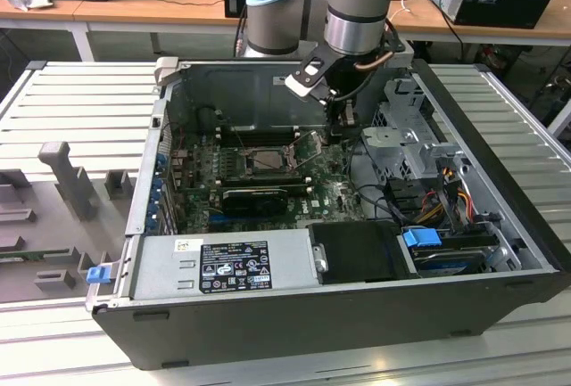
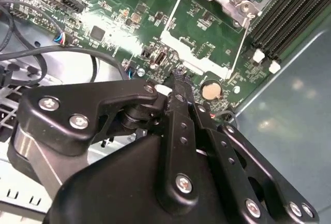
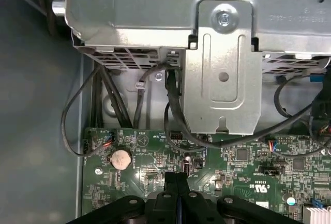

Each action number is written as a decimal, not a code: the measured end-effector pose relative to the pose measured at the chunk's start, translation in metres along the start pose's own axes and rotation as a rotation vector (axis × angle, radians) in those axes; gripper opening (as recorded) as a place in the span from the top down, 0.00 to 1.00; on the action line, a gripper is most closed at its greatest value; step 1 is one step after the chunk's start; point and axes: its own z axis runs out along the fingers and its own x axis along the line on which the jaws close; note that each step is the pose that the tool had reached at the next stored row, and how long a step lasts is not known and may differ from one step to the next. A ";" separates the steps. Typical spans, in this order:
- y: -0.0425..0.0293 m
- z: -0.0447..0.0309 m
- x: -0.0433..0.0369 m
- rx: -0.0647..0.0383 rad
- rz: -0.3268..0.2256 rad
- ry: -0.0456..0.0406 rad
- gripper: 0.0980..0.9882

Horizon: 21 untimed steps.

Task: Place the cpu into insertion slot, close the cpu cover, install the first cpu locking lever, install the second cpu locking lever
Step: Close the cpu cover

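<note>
The insertion slot (image 1: 245,167) sits mid-board inside the open computer case, and a grey flat square that looks like the cpu (image 1: 266,160) lies in it. The cpu cover (image 1: 308,148) stands swung up on the slot's side towards the exterior view's right. In the second wrist view the cpu cover (image 2: 196,63) is a thin silver frame with the green board showing through its window. My gripper (image 1: 341,136) hangs just beyond the cover, low over the board. Its fingers are shut together with nothing between them, and the gripper (image 2: 178,76) tip is just short of the cover's free edge. The shut gripper (image 3: 178,176) also points at the board.
Long black memory slots (image 2: 289,12) run beside the socket. A coin battery (image 3: 120,158) and black cables (image 3: 173,105) lie under the silver drive cage (image 3: 222,69). A black expansion card (image 1: 254,197), the power supply (image 1: 223,266) and the case walls hem in the board.
</note>
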 end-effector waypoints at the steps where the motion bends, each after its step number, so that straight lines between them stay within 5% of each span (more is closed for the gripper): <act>1: -0.0002 -0.0001 0.0000 0.009 -0.002 0.0000 0.99; 4: -0.0070 -0.0004 0.0002 0.023 -0.001 0.0026 0.99; 21: -0.0268 -0.0011 0.0007 0.023 -0.001 0.0026 0.99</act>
